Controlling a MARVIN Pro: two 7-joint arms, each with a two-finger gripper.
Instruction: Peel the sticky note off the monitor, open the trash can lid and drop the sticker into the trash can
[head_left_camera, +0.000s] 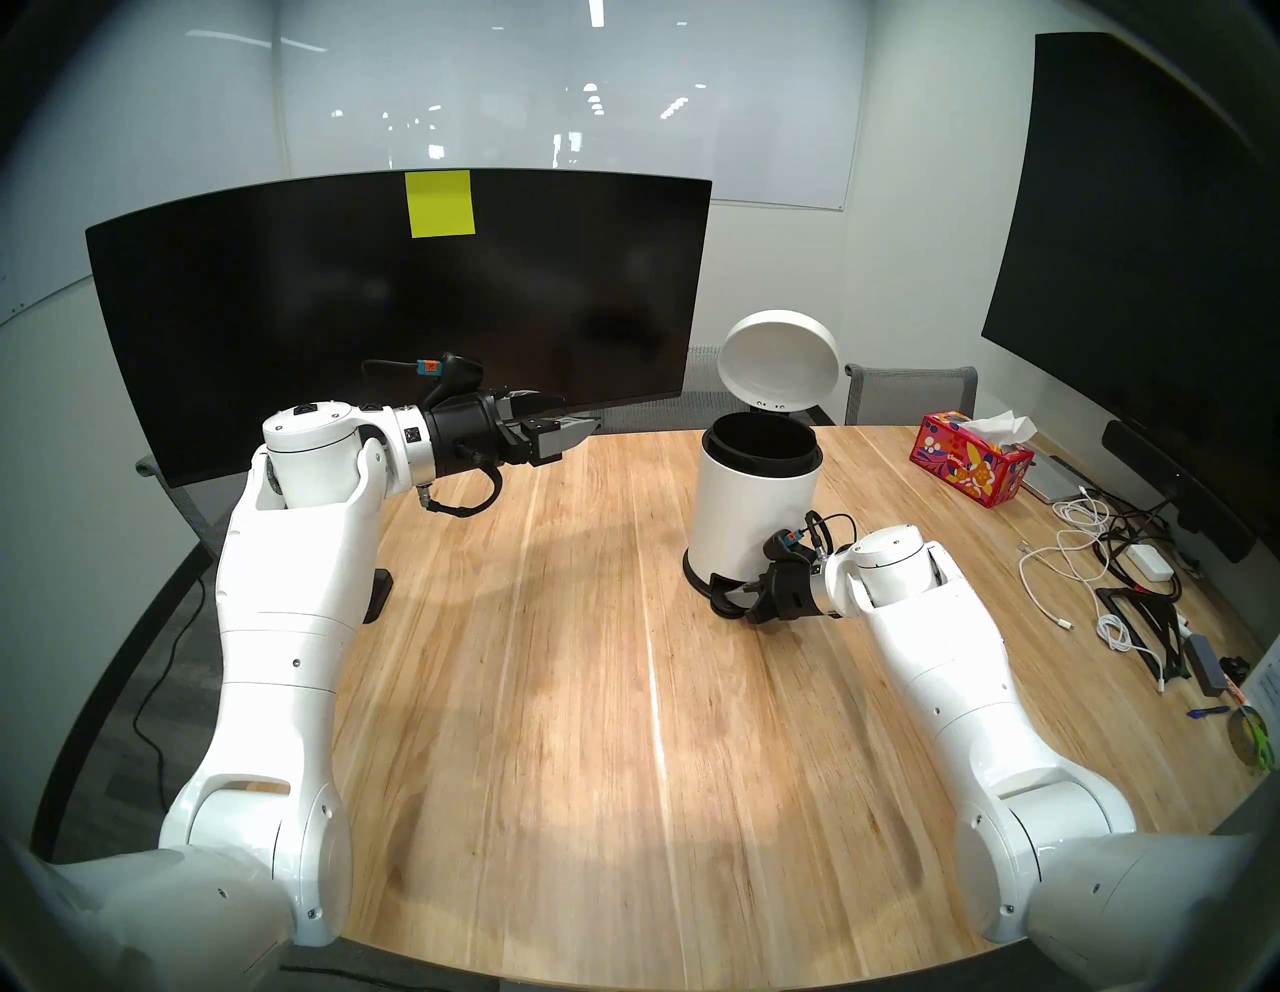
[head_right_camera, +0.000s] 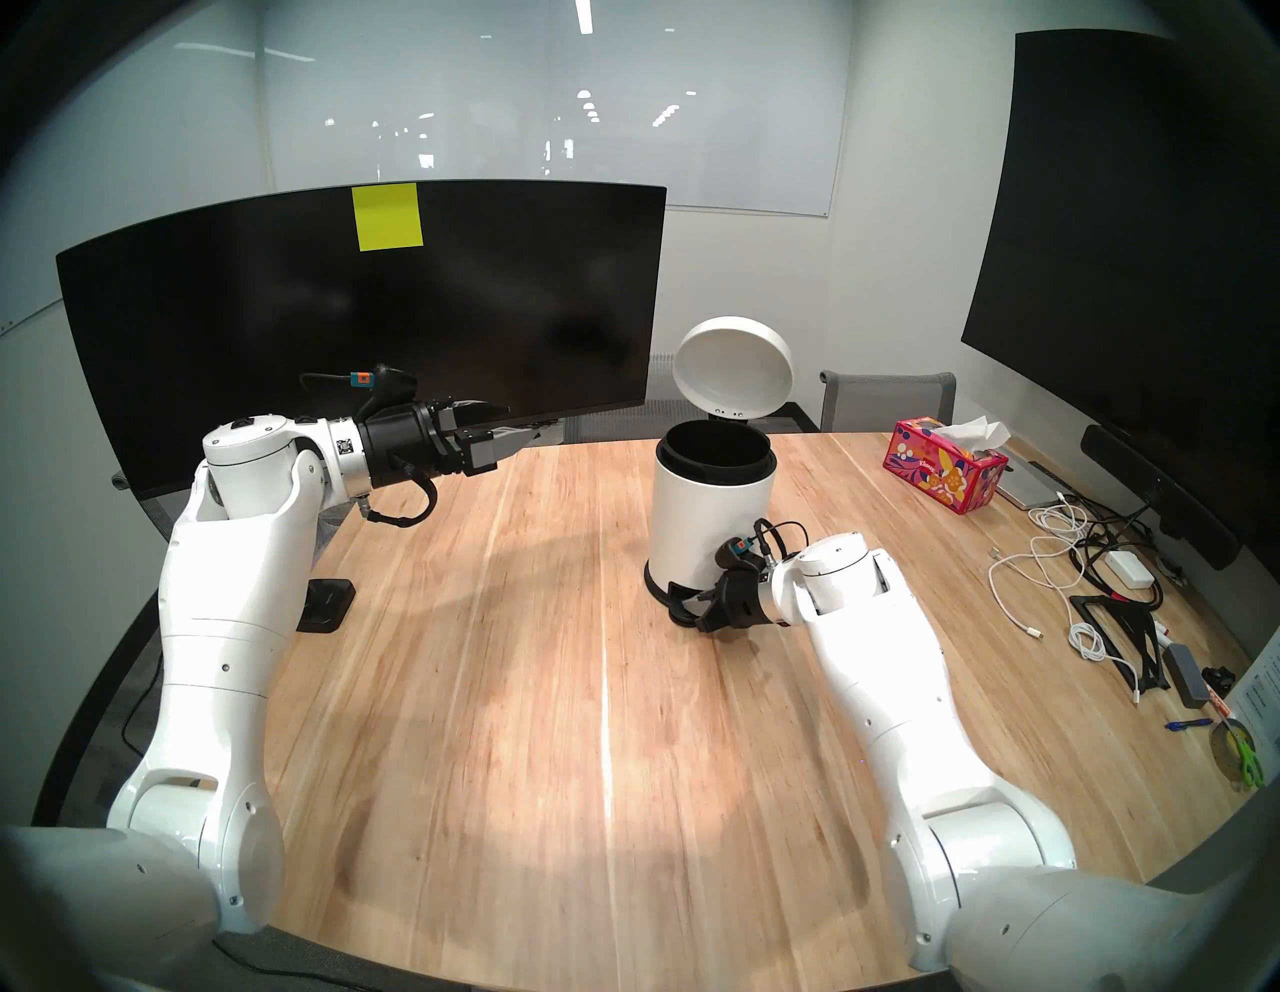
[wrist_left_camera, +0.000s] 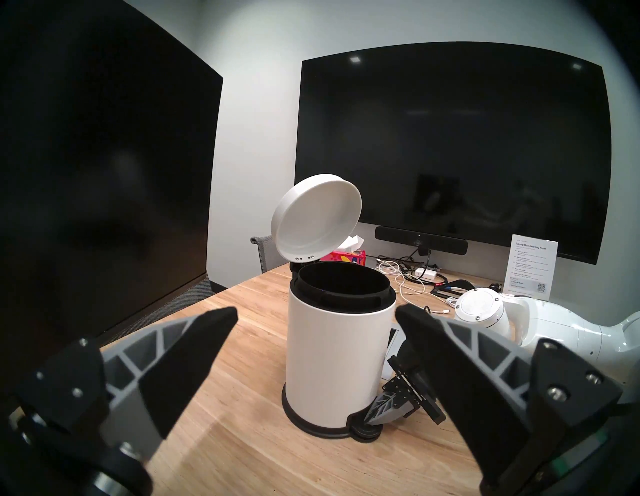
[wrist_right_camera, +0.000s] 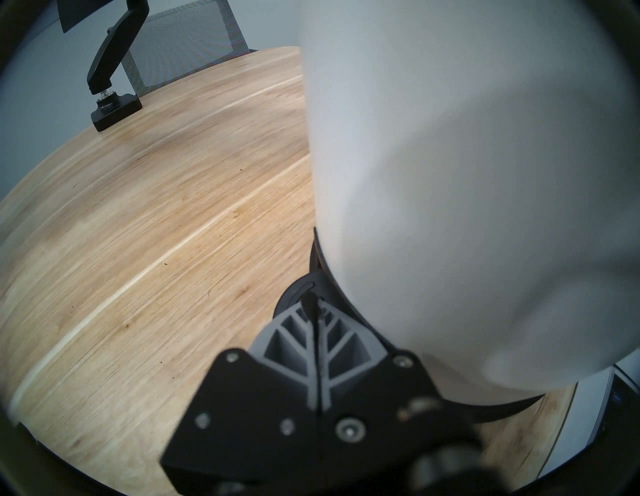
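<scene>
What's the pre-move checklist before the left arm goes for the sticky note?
1. Trash can lid open: ok, raised above the trash can.
2. Right tool on the foot pedal: ok, shut, tip pressing down on it.
3. Left tool ready: ok, open and empty.
4. Sticky note on the monitor: ok, stuck at the top edge, untouched.
5. Left tool near the note: not ok, it sits low by the monitor's bottom edge.
6. A loose note edge to grip: cannot tell.
</scene>
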